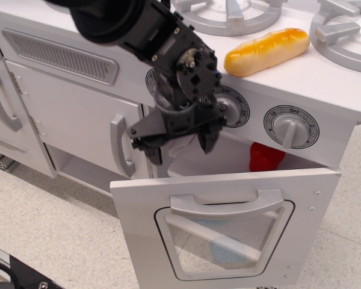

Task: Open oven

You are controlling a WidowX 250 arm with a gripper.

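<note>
Oven (225, 232) door hangs swung outward from the front of the toy kitchen, lower centre of view, its bar handle (227, 204) horizontal above the clear window. Cavity behind the door's top edge is exposed; a red object (266, 158) sits inside at right. Pincer (180, 144): black, fingers spread apart, holding nothing, hovering just above the door's top edge, clear of the handle. Three dials sit above the opening; right dial (290, 127) fully visible, left one mostly hidden by the arm. Cabinet door with vertical handle (118, 144) just left. Bread roll (266, 51) lies on the stovetop between burners.
</note>
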